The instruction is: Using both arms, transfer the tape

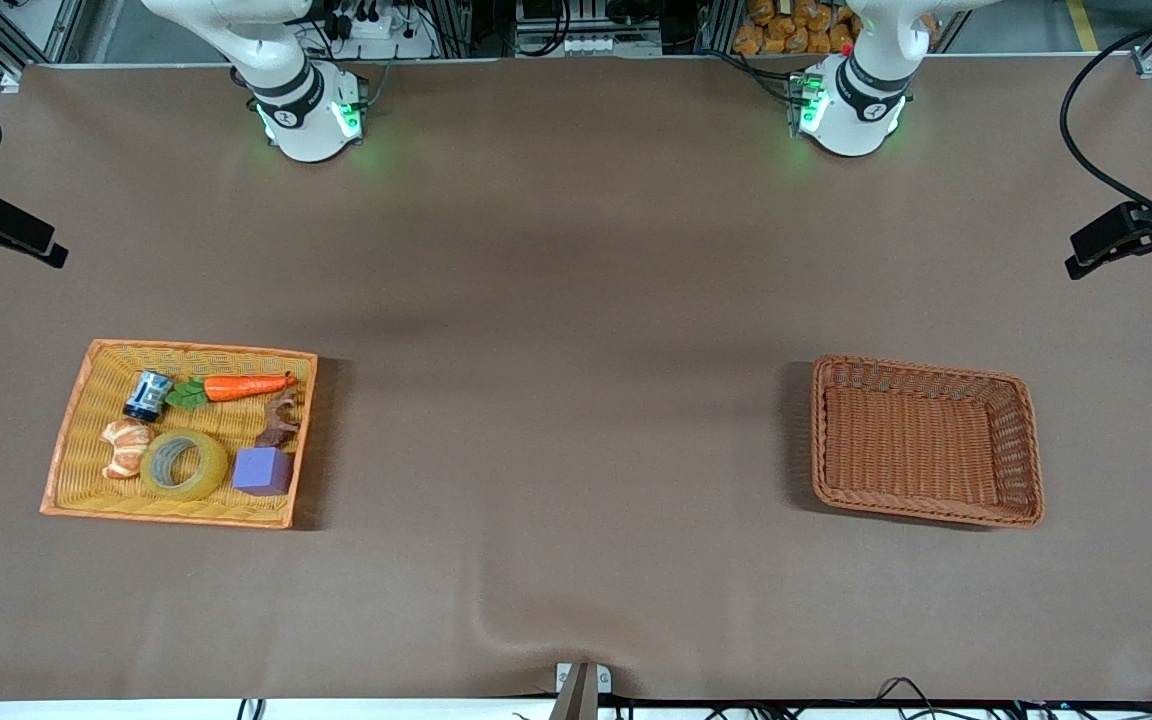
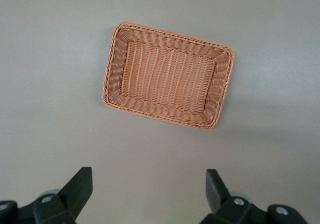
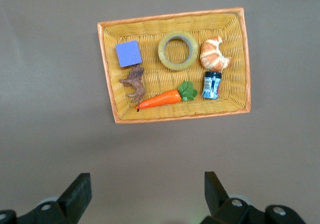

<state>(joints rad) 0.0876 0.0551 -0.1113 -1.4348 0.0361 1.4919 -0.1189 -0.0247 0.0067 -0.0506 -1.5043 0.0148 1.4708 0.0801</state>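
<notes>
From my remote station, both arms wait raised near their bases, with nothing yet picked up. The tape lies flat in the yellow tray at the right arm's end of the table, along the tray's edge nearer the front camera. It sits between a croissant and a purple cube, just beside each. A carrot, a small blue can and a brown animal figure fill the rest of the tray, farther from the camera.

The right gripper hangs high over bare table beside the yellow tray, its fingers spread wide and empty. I judge that it hangs there because the tape lies within this arm's reach, so it should make the first pick. The roll lies on its side with the core facing up, which offers the rim or the inner ring for a grasp.

The left gripper hangs over bare table near the brown wicker basket, fingers likewise spread and holding nothing. The basket stands empty at the left arm's end, well apart from the tray. That gap looks too wide for one arm, which I take as the reason for a handover mid-table.
</notes>
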